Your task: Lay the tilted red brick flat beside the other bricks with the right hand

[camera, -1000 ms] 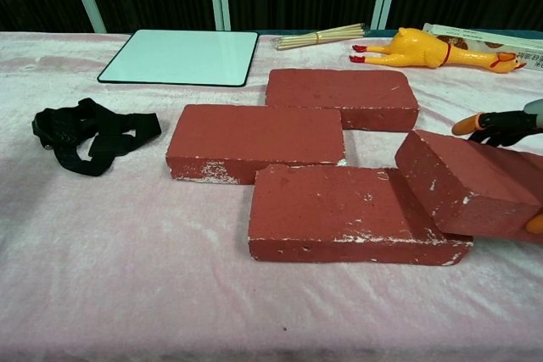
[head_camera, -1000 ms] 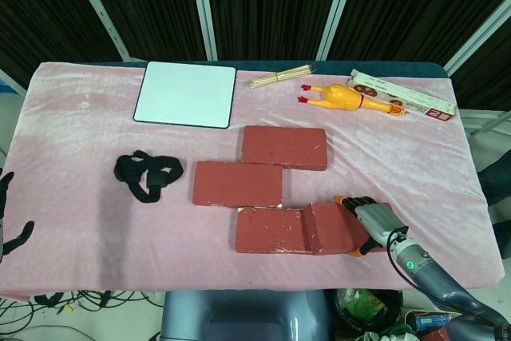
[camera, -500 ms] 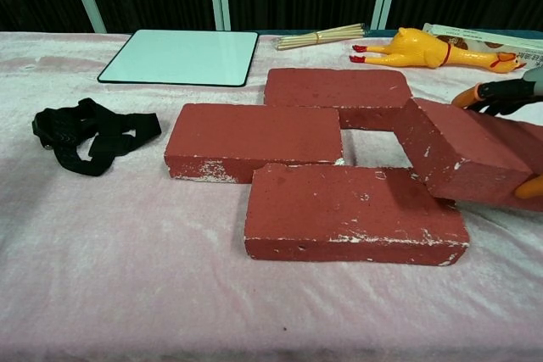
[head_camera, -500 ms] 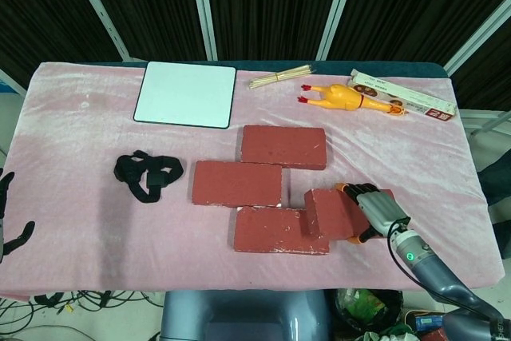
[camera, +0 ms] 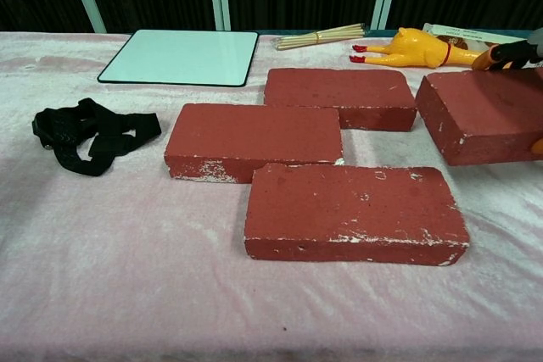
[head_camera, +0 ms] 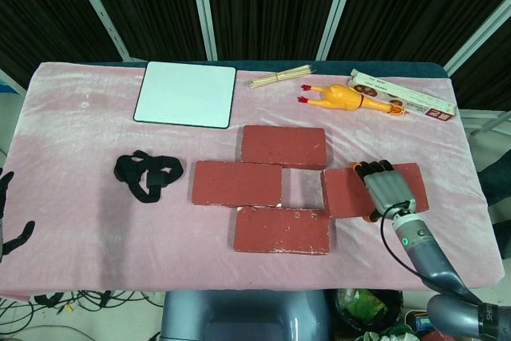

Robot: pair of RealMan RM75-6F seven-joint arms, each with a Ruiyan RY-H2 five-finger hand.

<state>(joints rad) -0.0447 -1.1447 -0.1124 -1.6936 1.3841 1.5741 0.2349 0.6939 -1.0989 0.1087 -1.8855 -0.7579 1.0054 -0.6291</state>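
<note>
Three red bricks lie flat on the pink cloth: a far one (head_camera: 283,147) (camera: 339,96), a middle one (head_camera: 237,184) (camera: 253,140) and a near one (head_camera: 281,230) (camera: 352,212). A fourth red brick (head_camera: 347,192) (camera: 479,116) is off to their right, nearly level, and my right hand (head_camera: 389,189) (camera: 512,53) grips its middle with fingers over the top. It is clear of the near brick; whether it touches the cloth I cannot tell. My left hand (head_camera: 6,221) shows at the left edge, fingers apart and holding nothing.
A white board (head_camera: 185,93) lies at the back left and a black strap (head_camera: 148,175) left of the bricks. Wooden sticks (head_camera: 279,77), a yellow rubber chicken (head_camera: 343,97) and a long box (head_camera: 403,95) lie at the back right. The table's right edge is near the held brick.
My right hand lifted the tilted brick off the near brick's right end and carried it right and away from me, and it now sits nearly level. The other three bricks stayed put.
</note>
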